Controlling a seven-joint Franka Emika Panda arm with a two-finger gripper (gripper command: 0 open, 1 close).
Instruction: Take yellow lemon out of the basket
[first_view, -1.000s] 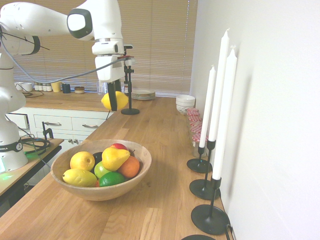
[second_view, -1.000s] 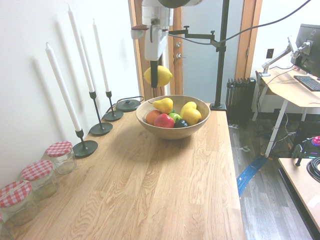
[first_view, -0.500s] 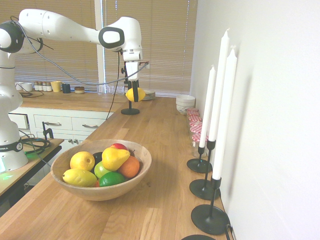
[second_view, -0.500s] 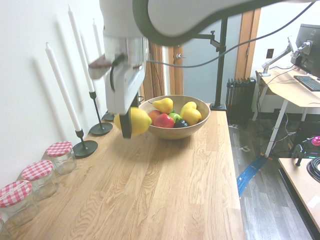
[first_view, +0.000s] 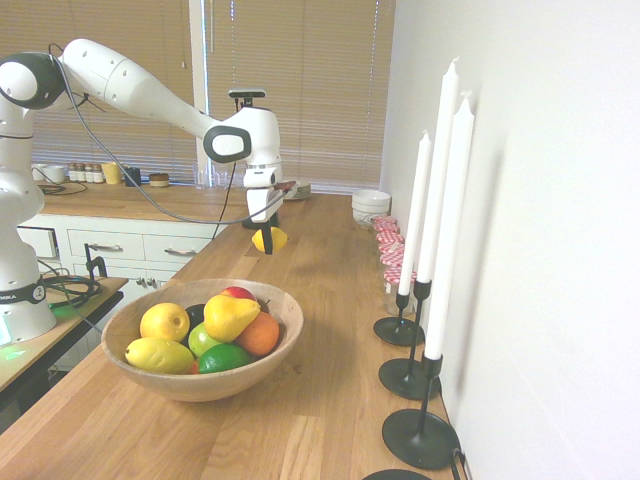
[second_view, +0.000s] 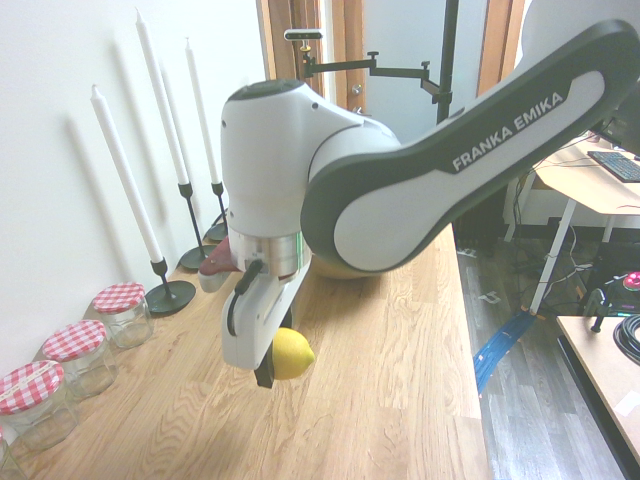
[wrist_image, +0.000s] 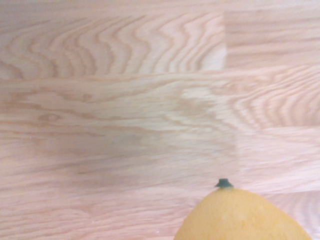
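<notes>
The arm (second_view: 400, 200) was glossy white with rounded, dark grey-edged joints, white "FRANKA EMIKA" lettering, a grey cable (first_view: 125, 165) and a claw (first_view: 268, 240) with flat black fingers.

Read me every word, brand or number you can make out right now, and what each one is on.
"FRANKA EMIKA": on the robot arm's dark-edged link, second exterior view.
Partial lettering on the arm's base, first exterior view: too small to read reliably.
No text shows on the lemon or jar lids.

Your end effector (first_view: 268, 238) has carried the yellow lemon (first_view: 270, 240) away from the basket (first_view: 203, 385) and lower toward the counter (first_view: 340, 300).
</notes>
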